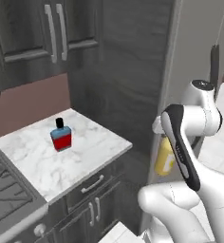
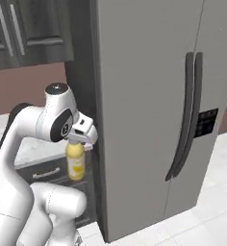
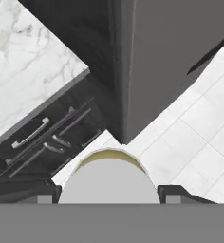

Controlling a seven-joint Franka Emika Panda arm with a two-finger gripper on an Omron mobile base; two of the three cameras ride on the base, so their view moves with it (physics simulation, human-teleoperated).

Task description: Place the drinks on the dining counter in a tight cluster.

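Yellow bottle (image 2: 76,162): smooth, slightly glossy plastic look, with a matt pale cap (image 3: 109,181). Red-and-blue bottle (image 1: 61,136): smooth, shiny body under a black cap. Worktop (image 1: 80,156) beside the stove: polished white marble with grey veins. Cabinets (image 1: 92,204): dark grey, matt, faintly grained, with brushed silver metal handles. Refrigerator (image 2: 149,96): satin grey metal. Floor (image 3: 190,133): glossy white tiles.

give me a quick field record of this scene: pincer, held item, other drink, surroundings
pincer: pincer closed around the neck of the yellow bottle, carried in the air beside the fridge
held item: yellow bottle, upright, pale cap toward the hand camera
other drink: red-and-blue bottle standing on the small marble worktop next to the stove
surroundings: grey fridge, dark cabinets, white tiled floor
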